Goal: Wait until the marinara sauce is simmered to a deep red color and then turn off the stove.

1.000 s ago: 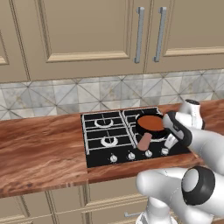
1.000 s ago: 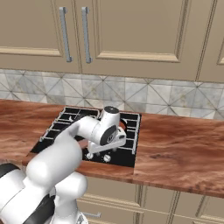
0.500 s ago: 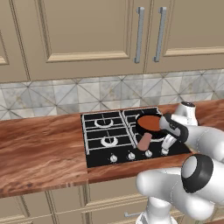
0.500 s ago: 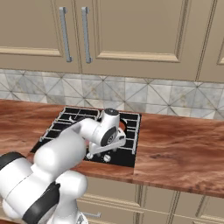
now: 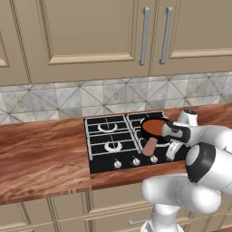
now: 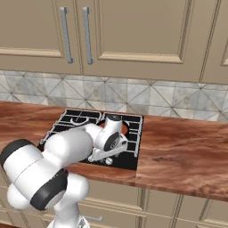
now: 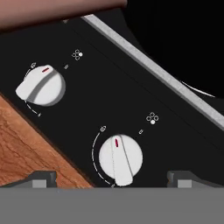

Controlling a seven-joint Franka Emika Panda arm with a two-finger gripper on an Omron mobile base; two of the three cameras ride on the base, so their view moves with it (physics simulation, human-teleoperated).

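Observation:
The black stove [image 5: 111, 136] sits in the wooden counter, with silver knobs [image 5: 136, 161] along its front edge. On its right back burner stands a small black pan of reddish-brown marinara sauce [image 5: 154, 125], its pinkish handle [image 5: 150, 145] pointing to the front. My gripper [image 5: 171, 152] hangs low over the stove's front right corner, beside the handle. In the hand view the gripper [image 7: 113, 179] is open, its fingertips [image 7: 41, 178] wide apart on either side of a white knob [image 7: 120, 158] with a red mark. A second knob [image 7: 40, 85] lies to the left. My arm hides most of the pan in the right base view.
The wooden counter [image 5: 41, 154] runs to both sides of the stove [image 6: 84, 129], with a tiled backsplash [image 5: 68, 97] and beige wall cabinets [image 5: 90, 31] behind. The pan handle [image 7: 57, 8] crosses the top of the hand view, close above the knobs.
My hand has moved slightly lower toward the stove's front right knobs. Pan and sauce have stayed in place.

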